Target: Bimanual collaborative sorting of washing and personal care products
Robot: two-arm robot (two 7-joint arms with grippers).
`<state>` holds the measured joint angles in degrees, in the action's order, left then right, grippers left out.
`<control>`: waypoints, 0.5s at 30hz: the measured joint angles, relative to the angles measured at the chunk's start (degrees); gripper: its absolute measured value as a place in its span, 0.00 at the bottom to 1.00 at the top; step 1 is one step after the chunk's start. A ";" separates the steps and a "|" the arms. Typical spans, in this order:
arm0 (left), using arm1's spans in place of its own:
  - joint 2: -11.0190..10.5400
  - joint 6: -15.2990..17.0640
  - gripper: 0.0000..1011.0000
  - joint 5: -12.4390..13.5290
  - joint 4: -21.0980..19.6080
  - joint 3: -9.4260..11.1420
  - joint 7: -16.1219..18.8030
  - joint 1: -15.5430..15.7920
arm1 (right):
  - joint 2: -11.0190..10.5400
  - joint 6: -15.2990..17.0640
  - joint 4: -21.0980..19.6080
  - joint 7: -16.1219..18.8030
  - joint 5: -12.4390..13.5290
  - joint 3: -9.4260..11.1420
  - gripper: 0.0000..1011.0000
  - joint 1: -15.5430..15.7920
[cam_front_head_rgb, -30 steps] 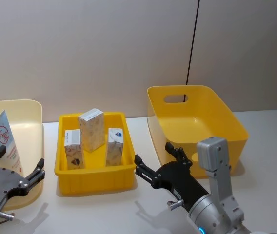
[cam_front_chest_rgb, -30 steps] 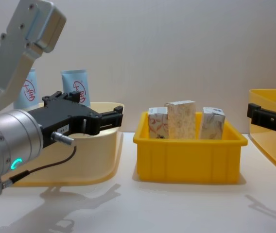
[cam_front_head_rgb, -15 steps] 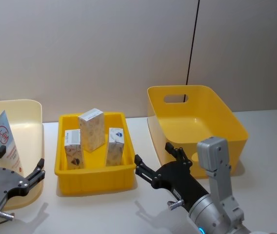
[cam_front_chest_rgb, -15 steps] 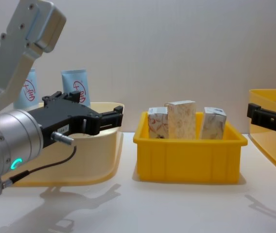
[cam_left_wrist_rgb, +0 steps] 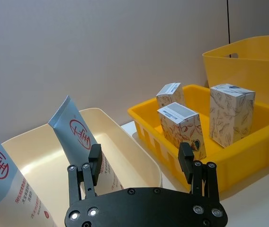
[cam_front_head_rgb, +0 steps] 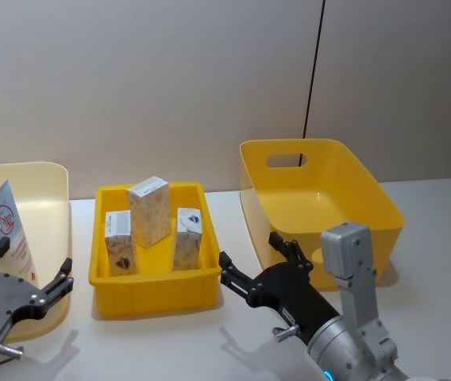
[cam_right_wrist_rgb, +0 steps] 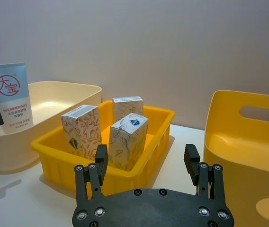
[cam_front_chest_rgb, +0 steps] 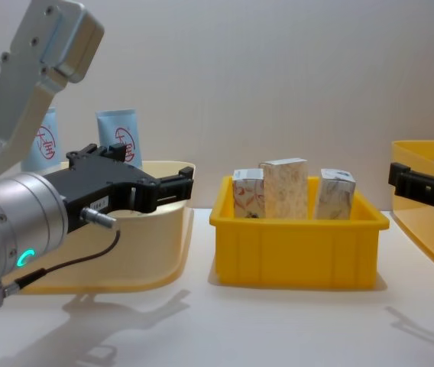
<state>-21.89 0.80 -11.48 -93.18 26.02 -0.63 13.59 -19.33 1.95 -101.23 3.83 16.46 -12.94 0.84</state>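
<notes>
Nothing has shifted since the earlier frames. White table meets a beige wall. Left gripper hovers wide open and empty before the cream bin, where two tubes lean. Right gripper, equally wide and empty, hovers before the gap between the yellow tray, which holds three upright cartons, and the deep bin.

smooth plastic tray, paper cartons — matt finish

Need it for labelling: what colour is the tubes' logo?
Red, on the light-blue tube; clearest in the right wrist view.
</notes>
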 joint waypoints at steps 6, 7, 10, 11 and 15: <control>0.00 0.00 0.99 0.00 0.00 0.00 0.00 0.00 | 0.00 0.00 0.00 0.00 0.00 0.00 0.99 0.00; 0.00 0.00 0.99 0.00 0.00 0.00 0.00 0.00 | 0.00 0.00 0.00 0.00 0.00 0.00 0.99 0.00; 0.00 0.00 0.99 0.00 0.00 0.00 0.00 0.00 | 0.00 0.00 0.00 0.00 0.00 0.00 0.99 0.00; 0.00 0.00 0.99 0.00 0.00 0.00 0.00 0.00 | 0.00 0.00 0.00 0.00 0.00 0.00 0.99 0.00; 0.00 0.00 0.99 0.00 0.00 0.00 0.00 0.00 | 0.00 0.00 0.00 0.00 0.00 0.00 0.99 0.00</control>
<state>-21.89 0.80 -11.48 -93.18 26.02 -0.63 13.59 -19.33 1.95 -101.23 3.83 16.46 -12.94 0.84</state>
